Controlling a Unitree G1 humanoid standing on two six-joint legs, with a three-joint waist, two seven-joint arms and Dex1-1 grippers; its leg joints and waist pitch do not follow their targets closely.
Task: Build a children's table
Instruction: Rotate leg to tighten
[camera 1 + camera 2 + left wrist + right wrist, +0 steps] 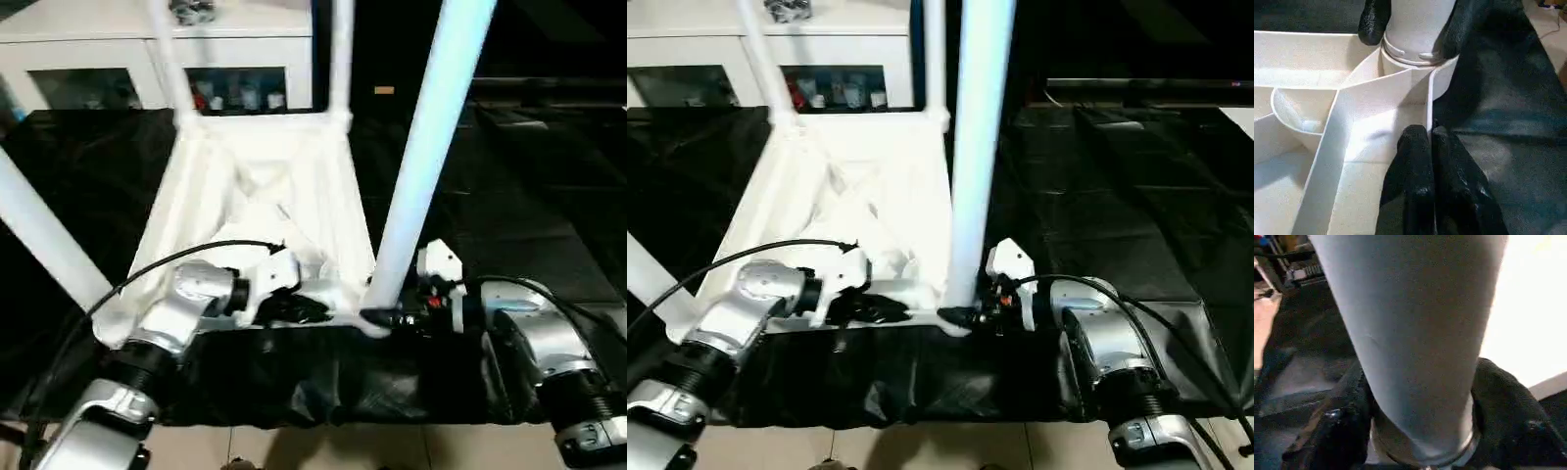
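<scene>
- Basically, tabletop [265, 186] lay underside-up on black-covered bench [549, 196]; right gripper [972, 315] grasped near-right corner leg [431, 147] at its base.
- Left gripper [1429, 147], clenched, pinned tabletop's near edge.
- Leg probably seated; best pressed straight down, kept vertical.

a black sheet [549, 196] is spread over the work surface, wrinkled and glossy, and is seen across the middle and right of the head views; its front edge hangs down along the lower part of the frame. a strip of pale tiled floor [323, 448] is seen along the bottom edge. a white cabinet [118, 49] with glass doors is placed in the upper left, and small coloured items [235, 96], too blurred to identify, are seen behind the glass. a dark background is seen in the upper right.
</scene>
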